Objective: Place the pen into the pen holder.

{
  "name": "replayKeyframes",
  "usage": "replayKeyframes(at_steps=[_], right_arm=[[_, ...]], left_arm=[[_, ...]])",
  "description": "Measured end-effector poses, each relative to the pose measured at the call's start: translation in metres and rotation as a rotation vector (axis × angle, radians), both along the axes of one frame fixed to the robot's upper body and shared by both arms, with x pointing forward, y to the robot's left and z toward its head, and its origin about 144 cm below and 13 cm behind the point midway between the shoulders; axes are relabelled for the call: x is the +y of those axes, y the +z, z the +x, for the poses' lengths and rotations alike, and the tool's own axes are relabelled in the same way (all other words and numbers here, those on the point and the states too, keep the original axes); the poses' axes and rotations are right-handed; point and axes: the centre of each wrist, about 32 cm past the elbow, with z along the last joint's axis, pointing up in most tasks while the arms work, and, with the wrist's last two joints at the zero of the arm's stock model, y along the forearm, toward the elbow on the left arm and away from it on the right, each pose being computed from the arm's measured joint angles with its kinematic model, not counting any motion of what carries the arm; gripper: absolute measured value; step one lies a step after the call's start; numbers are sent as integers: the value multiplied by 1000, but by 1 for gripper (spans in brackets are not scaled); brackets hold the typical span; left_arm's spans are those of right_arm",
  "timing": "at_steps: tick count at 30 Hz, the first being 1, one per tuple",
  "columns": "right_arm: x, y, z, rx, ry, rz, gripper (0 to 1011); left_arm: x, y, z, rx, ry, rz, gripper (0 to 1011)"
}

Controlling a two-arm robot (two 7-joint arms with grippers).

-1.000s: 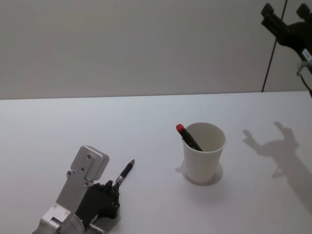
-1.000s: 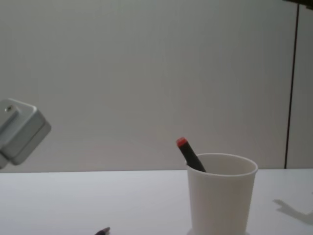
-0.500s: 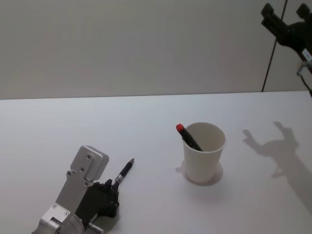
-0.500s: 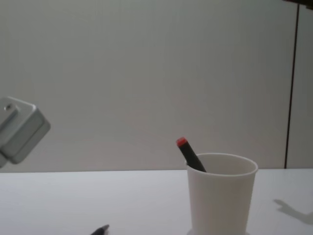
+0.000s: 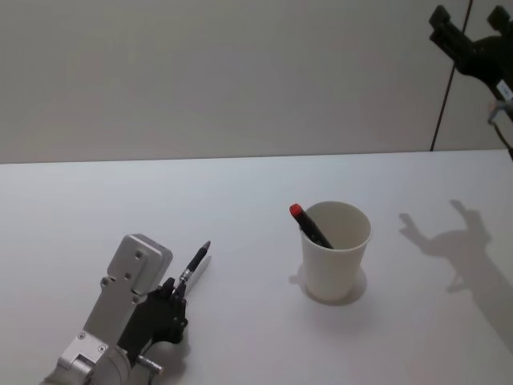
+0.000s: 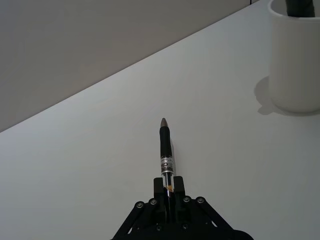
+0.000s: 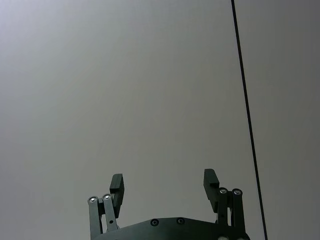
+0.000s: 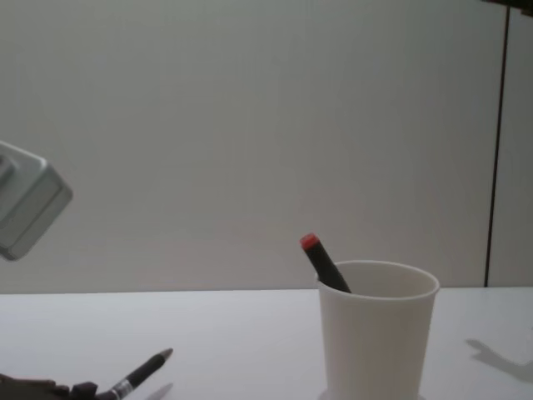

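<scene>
Lifted a little off the table since a second ago, the left gripper [image 6: 169, 189] has its fingers clamped on the back end of a slim black ballpoint pen with a clear, silver-banded barrel [image 6: 165, 150]. The pen sticks straight out of the jaws, its tip toward 1 o'clock in the head view.

From there, the plain white paper cup [image 5: 337, 253] that serves as pen holder stands well apart, at about 3 o'clock of the gripper. A thick black marker with a red tip [image 5: 309, 224] already leans inside it, its red end over the rim toward 10 o'clock. At 1 o'clock, high off the white table [image 5: 240, 192], the right gripper [image 7: 164, 187] hangs idle with its fingers spread.

To do the carry well, the arm should probably raise the pen clear of the rim before it crosses. It should then tilt the tip downward and aim for the open 3 o'clock half of the cup's mouth (the marker crowds the other side). Letting go only once the tip is well inside seems wise, since a light paper cup may tip if knocked.
</scene>
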Motion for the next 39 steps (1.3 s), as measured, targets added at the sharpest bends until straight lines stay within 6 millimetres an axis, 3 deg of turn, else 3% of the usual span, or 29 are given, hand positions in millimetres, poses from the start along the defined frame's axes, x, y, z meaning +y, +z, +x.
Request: replayKeyframes(at_steps=[18, 39], right_arm=[[0, 0, 0, 0, 0, 0, 1001], [0, 0, 0, 0, 3, 1, 1001]], left_arm=[[5, 3, 8, -162, 56, -28, 114], [6, 36, 49, -477, 53, -116, 113]])
